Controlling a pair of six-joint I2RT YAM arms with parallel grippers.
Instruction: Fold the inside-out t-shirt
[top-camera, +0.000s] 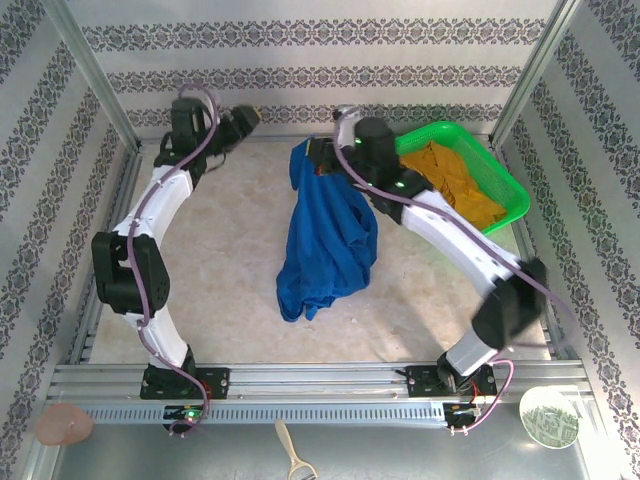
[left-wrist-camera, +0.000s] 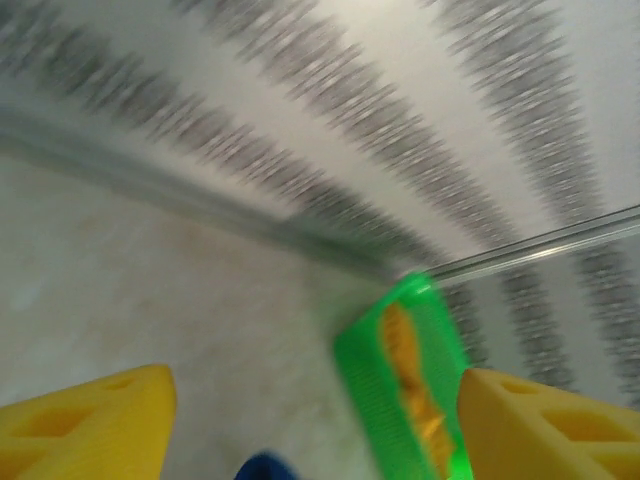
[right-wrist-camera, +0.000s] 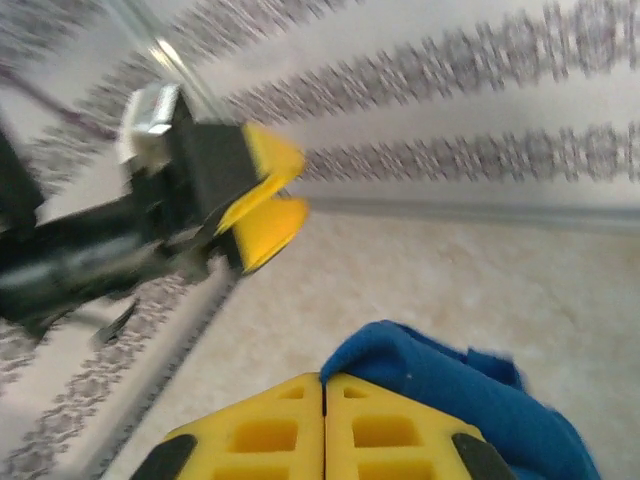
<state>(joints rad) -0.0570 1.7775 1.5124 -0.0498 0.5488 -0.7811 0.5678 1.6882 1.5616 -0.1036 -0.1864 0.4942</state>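
Top external puts the inside-out t-shirt (top-camera: 325, 240) bunched lengthwise on the table (top-camera: 220, 250), between my two arms. At its far end my right gripper (right-wrist-camera: 323, 378) is closed on a blue fold. Farther left, near the back wall, my left gripper (left-wrist-camera: 318, 390) stands wide open, holding nothing. At the far right sits a green basket (top-camera: 505, 170) with an orange-yellow garment (top-camera: 460, 185) in it.

**White shells, black joints, yellow fingers**

The left arm (top-camera: 150, 215) and right arm (top-camera: 450, 235) share one livery: glossy white link covers between chunky black joint housings. A purple-grey cable (top-camera: 211, 125) loops along each. Small green lights (top-camera: 398, 185) glow on the joints. The left gripper (left-wrist-camera: 318, 400) and right gripper (right-wrist-camera: 323, 385) carry bright yellow wedge-shaped fingers with moulded rectangular recesses.
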